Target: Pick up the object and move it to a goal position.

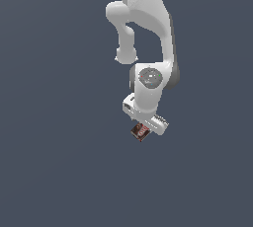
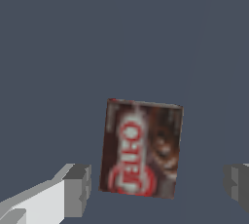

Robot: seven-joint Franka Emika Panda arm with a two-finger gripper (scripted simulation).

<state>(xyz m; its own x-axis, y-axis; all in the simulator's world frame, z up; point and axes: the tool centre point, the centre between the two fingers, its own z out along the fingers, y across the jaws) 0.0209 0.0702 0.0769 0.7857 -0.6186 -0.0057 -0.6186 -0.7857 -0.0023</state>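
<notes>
The object [image 2: 141, 149] is a small flat dark brown box with a red-and-white label, lying face up on the grey surface. In the wrist view my gripper [image 2: 158, 189] is open, with one fingertip [image 2: 78, 190] on one side of the box and the other [image 2: 237, 188] on the far side. Neither finger touches the box; a wider gap shows on the second finger's side. In the exterior view the box [image 1: 140, 132] shows just below the white hand, and the gripper [image 1: 146, 127] is directly over it, its fingers mostly hidden by the hand.
The white arm [image 1: 148, 33] comes down from the top of the exterior view. A plain dark grey floor [image 1: 59, 162] lies all around. No other object and no goal marker shows.
</notes>
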